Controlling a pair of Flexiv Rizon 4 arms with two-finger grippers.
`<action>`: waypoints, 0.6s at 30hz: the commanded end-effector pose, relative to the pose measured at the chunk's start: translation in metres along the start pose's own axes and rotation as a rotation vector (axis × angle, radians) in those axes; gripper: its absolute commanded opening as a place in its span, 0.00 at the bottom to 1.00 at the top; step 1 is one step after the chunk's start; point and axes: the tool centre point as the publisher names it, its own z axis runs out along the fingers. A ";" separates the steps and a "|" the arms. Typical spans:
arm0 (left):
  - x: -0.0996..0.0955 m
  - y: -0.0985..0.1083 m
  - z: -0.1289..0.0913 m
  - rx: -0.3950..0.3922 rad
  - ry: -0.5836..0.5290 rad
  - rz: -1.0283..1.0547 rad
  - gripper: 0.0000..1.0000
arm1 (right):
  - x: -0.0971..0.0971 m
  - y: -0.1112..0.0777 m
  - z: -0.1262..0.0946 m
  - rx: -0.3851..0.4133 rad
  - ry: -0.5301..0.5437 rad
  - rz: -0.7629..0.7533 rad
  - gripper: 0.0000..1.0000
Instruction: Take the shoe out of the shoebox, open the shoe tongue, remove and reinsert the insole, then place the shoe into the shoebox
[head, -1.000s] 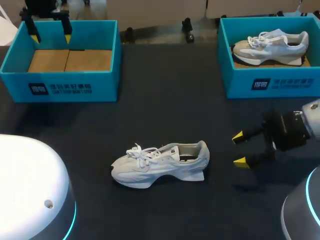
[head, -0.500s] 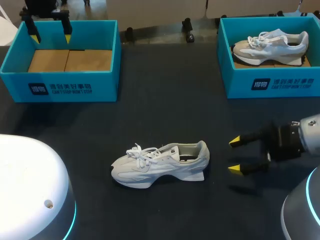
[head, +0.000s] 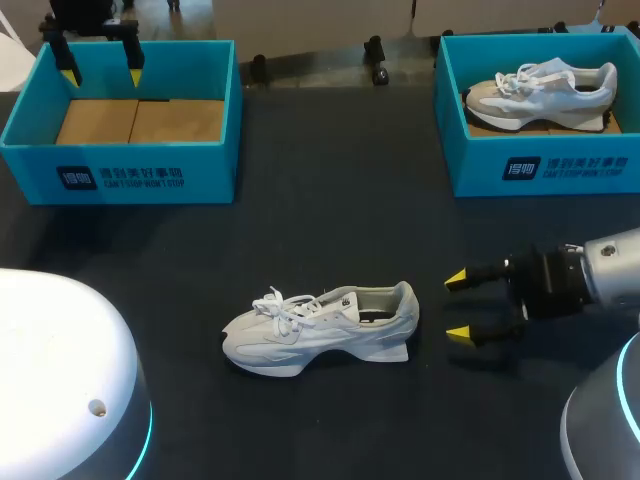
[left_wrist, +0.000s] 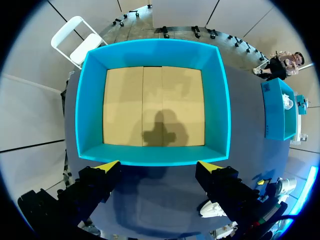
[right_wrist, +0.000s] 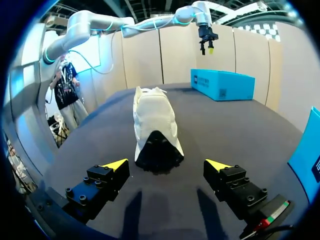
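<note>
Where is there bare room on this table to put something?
Bare table between left box and right box, down to the shoe. Left box is empty, though left gripper hangs above. Tight between shoe heel and right gripper.

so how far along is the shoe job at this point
Done: the white shoe lies on the table, out of the empty shoebox. In hand: the right gripper, open, faces the shoe's heel without touching it; the left gripper hangs open over that box. Left, as far as I can tell: opening the tongue, pulling and refitting the insole, and returning the shoe to the box.
</note>
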 end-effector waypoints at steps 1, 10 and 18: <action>0.000 0.000 0.000 0.000 0.000 0.000 1.00 | 0.000 -0.003 0.004 -0.005 0.001 -0.016 1.00; 0.000 0.000 0.000 0.000 0.000 0.000 1.00 | 0.005 -0.006 0.008 -0.034 -0.010 -0.014 1.00; 0.000 0.000 0.000 0.000 0.000 0.000 1.00 | 0.002 0.001 0.032 -0.053 0.003 -0.023 1.00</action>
